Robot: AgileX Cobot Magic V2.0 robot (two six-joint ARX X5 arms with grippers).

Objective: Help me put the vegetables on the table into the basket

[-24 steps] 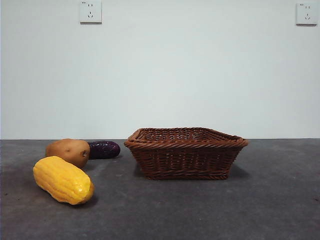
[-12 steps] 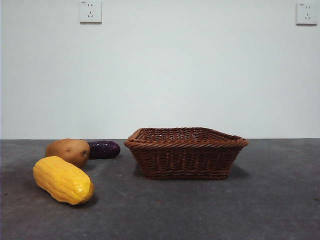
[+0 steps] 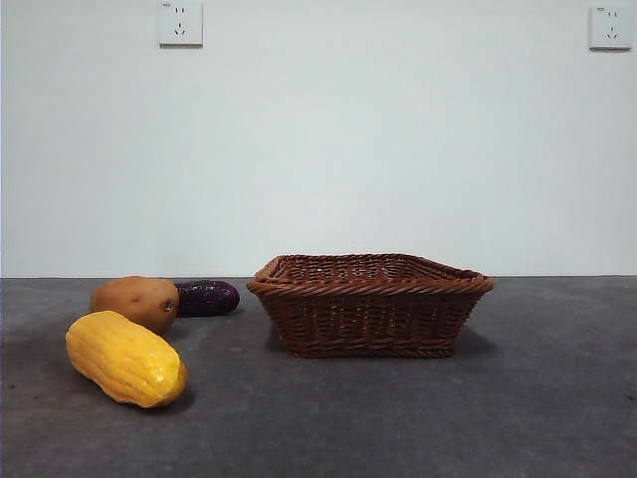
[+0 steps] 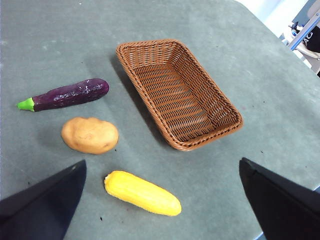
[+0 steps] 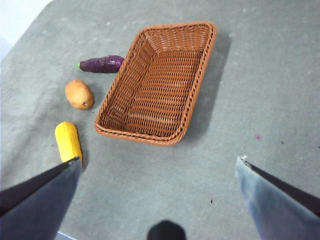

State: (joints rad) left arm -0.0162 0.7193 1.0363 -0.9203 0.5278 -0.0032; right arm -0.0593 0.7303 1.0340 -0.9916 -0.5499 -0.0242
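Note:
The brown wicker basket (image 3: pixel 370 303) (image 4: pixel 176 91) (image 5: pixel 158 81) stands empty in the middle of the dark grey table (image 3: pixel 518 398). To its left lie three vegetables: a yellow corn cob (image 3: pixel 125 358) (image 4: pixel 142 192) (image 5: pixel 68 141) nearest the front, a tan potato (image 3: pixel 136 302) (image 4: pixel 90 135) (image 5: pixel 79 94) behind it, and a purple eggplant (image 3: pixel 207 297) (image 4: pixel 66 94) (image 5: pixel 101 63) farthest back. My left gripper (image 4: pixel 162 200) hangs open high above the corn and potato. High over the table on the basket's right side, my right gripper (image 5: pixel 160 200) is open too. Neither holds anything.
Two wall sockets (image 3: pixel 180 23) (image 3: pixel 610 27) sit on the white wall behind. The table's edge (image 4: pixel 280 40) and some blue equipment (image 4: pixel 305 25) show past the basket in the left wrist view.

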